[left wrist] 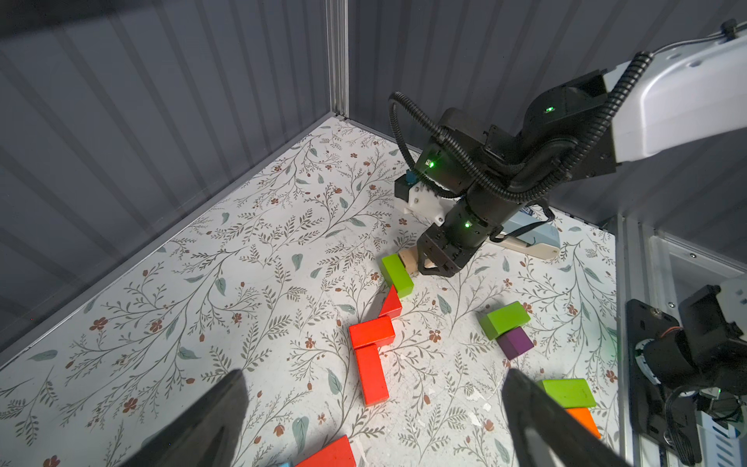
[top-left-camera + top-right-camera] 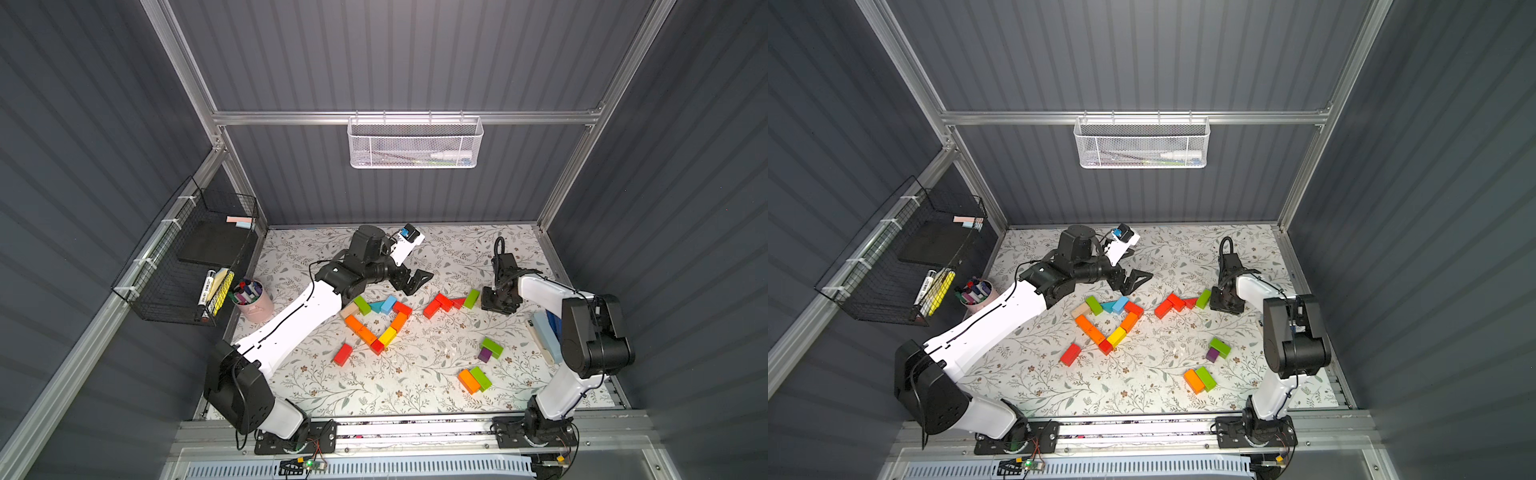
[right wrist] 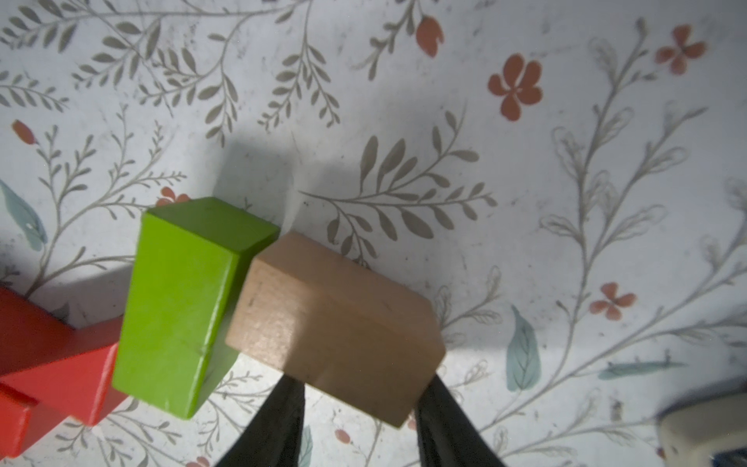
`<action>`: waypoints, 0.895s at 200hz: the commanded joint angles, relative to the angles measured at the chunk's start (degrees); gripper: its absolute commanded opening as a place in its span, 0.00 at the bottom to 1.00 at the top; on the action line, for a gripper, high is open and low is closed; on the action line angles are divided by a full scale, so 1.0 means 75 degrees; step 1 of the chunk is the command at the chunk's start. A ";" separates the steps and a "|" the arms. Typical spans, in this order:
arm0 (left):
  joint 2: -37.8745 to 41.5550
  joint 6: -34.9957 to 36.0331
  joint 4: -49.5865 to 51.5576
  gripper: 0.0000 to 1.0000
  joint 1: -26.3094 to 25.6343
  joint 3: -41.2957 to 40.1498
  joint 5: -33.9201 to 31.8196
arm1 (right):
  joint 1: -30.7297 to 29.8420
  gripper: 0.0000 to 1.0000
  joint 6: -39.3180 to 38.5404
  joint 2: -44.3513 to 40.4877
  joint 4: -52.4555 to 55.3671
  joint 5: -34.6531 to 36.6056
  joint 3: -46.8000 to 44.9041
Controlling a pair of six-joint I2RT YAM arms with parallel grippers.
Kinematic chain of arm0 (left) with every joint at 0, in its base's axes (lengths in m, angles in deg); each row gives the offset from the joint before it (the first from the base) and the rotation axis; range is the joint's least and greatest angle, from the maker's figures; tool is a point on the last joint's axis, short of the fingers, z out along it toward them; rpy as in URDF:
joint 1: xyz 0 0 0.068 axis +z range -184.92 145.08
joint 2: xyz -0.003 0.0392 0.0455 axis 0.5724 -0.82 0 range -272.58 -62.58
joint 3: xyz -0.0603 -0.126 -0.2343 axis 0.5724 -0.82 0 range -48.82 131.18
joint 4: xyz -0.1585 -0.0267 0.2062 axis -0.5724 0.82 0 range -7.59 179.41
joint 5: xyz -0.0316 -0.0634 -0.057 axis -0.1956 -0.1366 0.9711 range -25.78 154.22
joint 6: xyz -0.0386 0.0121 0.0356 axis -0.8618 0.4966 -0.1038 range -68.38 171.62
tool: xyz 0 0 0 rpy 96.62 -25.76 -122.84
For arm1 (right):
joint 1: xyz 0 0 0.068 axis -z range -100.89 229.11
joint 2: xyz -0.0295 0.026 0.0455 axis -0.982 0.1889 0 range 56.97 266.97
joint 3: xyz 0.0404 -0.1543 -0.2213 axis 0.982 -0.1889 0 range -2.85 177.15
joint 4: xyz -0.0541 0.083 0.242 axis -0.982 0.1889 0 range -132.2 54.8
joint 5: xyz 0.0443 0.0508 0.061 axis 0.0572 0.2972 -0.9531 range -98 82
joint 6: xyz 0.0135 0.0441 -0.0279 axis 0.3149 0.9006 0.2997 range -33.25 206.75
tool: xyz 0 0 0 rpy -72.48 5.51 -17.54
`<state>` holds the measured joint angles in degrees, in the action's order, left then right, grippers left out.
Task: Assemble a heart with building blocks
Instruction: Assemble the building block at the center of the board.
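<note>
1. Tan wood is showing between the fingers of the right gripper (image 1: 434, 267). The tan block (image 3: 335, 323) is sitting toward the far right of the floral table (image 2: 415, 386), with one corner meeting a green block (image 3: 182, 307).
2. The right fingers (image 3: 283, 416) are standing partway closed, one on each side of the tan block and close against it. Whether they are actually pressing on it is not showing.
3. Red blocks (image 2: 440, 303) are lying in a cluster against the green block's other side.
4. The left gripper (image 2: 417, 282) is hovering spread wide and empty, just behind the ring of blocks (image 2: 365, 333).
5. That ring is lying mid-table. Tan, green, teal, blue and red pieces are running along its far side, and orange, yellow and red bricks are converging to a point toward the robot.
6. A lone red brick (image 2: 343, 354) is lying near that point.
7. A green-and-purple pair (image 2: 491, 348) and an orange-and-green pair (image 2: 473, 379) are lying on the right, nearer the robot.
</note>
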<state>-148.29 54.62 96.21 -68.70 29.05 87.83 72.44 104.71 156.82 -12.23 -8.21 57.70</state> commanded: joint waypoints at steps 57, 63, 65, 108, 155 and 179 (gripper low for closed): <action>0.0003 -0.0080 0.0095 0.99 0.0063 0.0054 0.0156 | 0.0011 0.46 -0.0015 0.0113 -0.0018 -0.0114 0.0194; 0.0008 -0.0083 0.0093 0.99 0.0063 0.0057 0.0156 | 0.0011 0.46 -0.0015 0.0128 -0.0002 -0.0099 0.0205; 0.0010 -0.0081 0.0099 0.99 0.0063 0.0059 0.0150 | 0.0014 0.46 -0.0015 0.0128 -0.0004 -0.0086 0.0207; 0.0014 -0.0087 0.0094 0.99 0.0063 0.0059 0.0156 | 0.0011 0.46 -0.0074 0.0138 0.0034 -0.0004 0.0249; 0.0000 -0.0090 0.0108 0.99 0.0063 0.0060 0.0156 | -0.0030 0.47 0.0130 -0.0162 0.0497 0.0147 0.0129; -0.0011 -0.0073 0.0098 0.99 0.0063 0.0076 0.0156 | -0.0113 0.52 0.0332 -0.0779 0.0834 -0.0011 -0.0279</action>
<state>-148.29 54.62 96.21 -68.54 29.05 87.83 72.24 105.38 155.88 -10.41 -8.01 57.88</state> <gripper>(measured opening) 0.993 0.500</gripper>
